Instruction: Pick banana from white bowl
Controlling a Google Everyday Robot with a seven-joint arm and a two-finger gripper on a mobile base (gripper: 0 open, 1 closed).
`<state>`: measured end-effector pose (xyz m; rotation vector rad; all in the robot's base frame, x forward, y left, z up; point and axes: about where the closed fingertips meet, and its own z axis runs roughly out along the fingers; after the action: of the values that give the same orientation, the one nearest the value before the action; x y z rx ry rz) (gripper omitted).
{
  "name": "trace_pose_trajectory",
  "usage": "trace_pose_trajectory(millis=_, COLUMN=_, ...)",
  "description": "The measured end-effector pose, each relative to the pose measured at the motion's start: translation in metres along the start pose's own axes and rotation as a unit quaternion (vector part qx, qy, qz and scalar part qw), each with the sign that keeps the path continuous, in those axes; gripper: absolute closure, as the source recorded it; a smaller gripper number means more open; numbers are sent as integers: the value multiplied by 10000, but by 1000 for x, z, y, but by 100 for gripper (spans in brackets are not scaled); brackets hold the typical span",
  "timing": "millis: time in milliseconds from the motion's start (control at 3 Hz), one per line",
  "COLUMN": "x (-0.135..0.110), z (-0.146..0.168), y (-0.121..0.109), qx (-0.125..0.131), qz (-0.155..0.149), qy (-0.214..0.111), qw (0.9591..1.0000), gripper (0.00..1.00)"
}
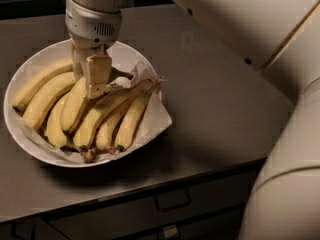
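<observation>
While the gripper sits low inside the white bowl, it's down on the upper end of a middle banana, w/ other bananas packed either side on white paper. Clamped, not spread. Bowl stands near the surface's front edge, toward the left; drawers below.

Seven bananas, as far as they can be told apart, in one white bowl with one paper lining, near the bench's left edge; one gripper over them; two drawer handles under the front edge
</observation>
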<state>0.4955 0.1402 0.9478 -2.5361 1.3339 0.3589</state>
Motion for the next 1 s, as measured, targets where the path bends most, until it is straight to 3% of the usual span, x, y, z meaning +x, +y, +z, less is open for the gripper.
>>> trace_pose_trajectory(millis=667, x=-8, z=-33, y=25, qx=439, qz=209, qy=373, qw=9981, gripper=100)
trace_pose_trajectory(millis=1000, x=-17, z=-57, y=39, qx=809, qz=292, qy=567, qw=9947, gripper=100)
